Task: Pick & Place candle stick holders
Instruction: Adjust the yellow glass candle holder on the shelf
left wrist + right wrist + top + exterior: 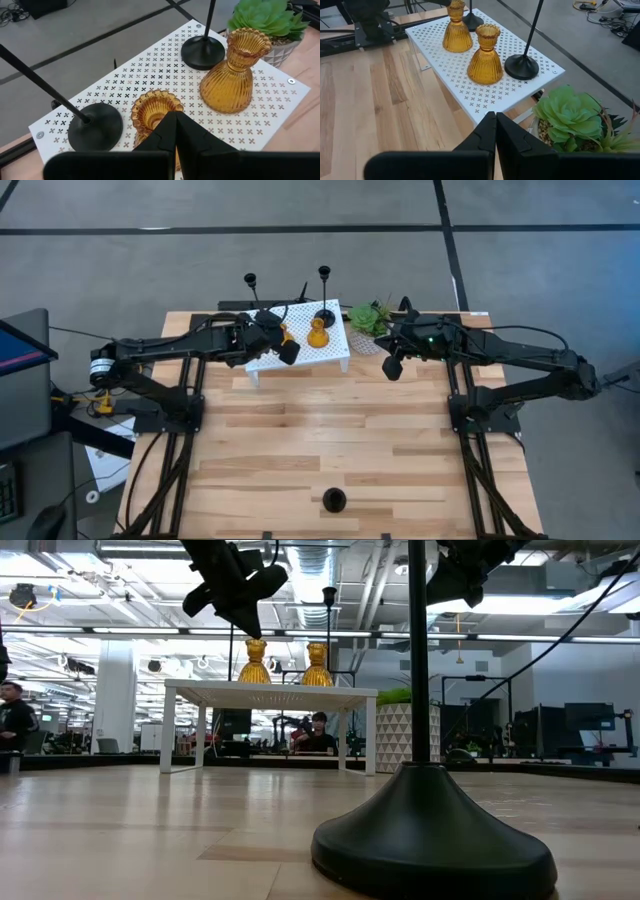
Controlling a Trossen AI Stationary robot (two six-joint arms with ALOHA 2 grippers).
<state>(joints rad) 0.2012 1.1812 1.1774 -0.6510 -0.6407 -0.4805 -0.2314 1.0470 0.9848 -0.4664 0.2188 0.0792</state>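
Wooden table (330, 440) carries, at its far edge, a white perforated stand (335, 345) bearing two ribbed amber holders (230, 80), seemingly glass, slippery and breakable, best pinched at the narrow neck, and tall black holders (325, 313), likely top-heavy, while a third black holder (334, 499) stands near, both the left gripper (289, 352) and right gripper (393, 367) shut and empty.

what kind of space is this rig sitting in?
Probably an open-plan lab or office workshop: exposed ceiling ducts, rows of desks with monitors, a seated person behind the wooden table, and taped concrete floor.
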